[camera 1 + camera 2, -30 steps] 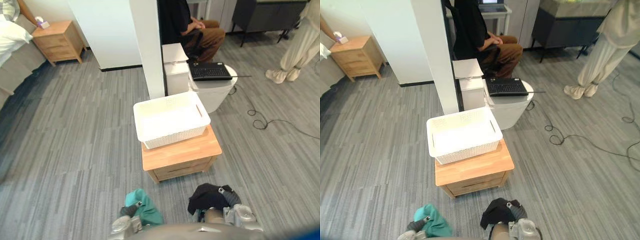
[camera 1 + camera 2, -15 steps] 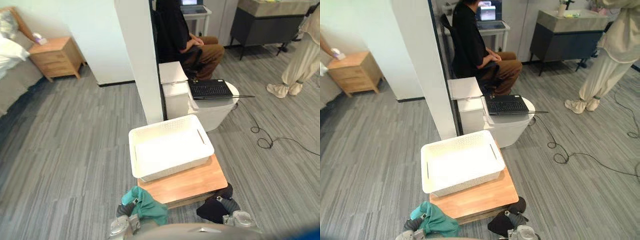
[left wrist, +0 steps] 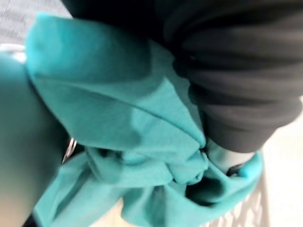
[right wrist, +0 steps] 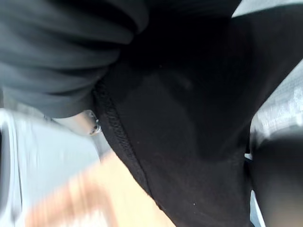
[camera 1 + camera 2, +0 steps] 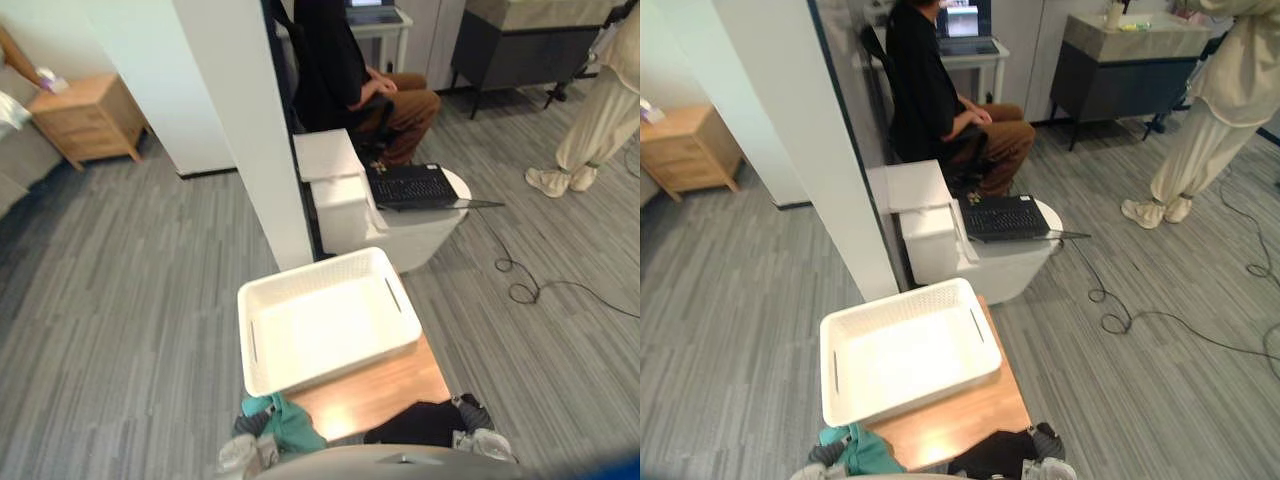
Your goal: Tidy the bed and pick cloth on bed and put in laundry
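Grey plank flooring [image 5: 130, 280] runs across the room, and a broad white pillar [image 5: 235, 130] rises from it ahead of the robot. Behind the pillar a seated person [image 5: 345, 60] in dark top and brown trousers rests hands in lap. A standing person [image 5: 600, 110] in pale clothes is at the far right, near a dark cabinet [image 5: 530, 45].

A white laundry basket [image 5: 325, 320] sits on a low wooden bedside cabinet [image 5: 385, 385], covering its far and left part and leaving the near right of the top bare. Beyond it stands a round white stool [image 5: 425, 225] with an open black laptop [image 5: 412, 186] on top, and a white box [image 5: 330, 170] just beside the stool. A second wooden nightstand [image 5: 85, 120] stands far off at the left.

The teal cloth [image 5: 292, 427] is bunched below the basket's near left corner, with the left hand [image 5: 247, 432] clenched into its folds. The black cloth [image 5: 420, 425] hangs at the cabinet's near right edge, gripped by the right hand [image 5: 470, 418]. Both cloths are outside the basket.
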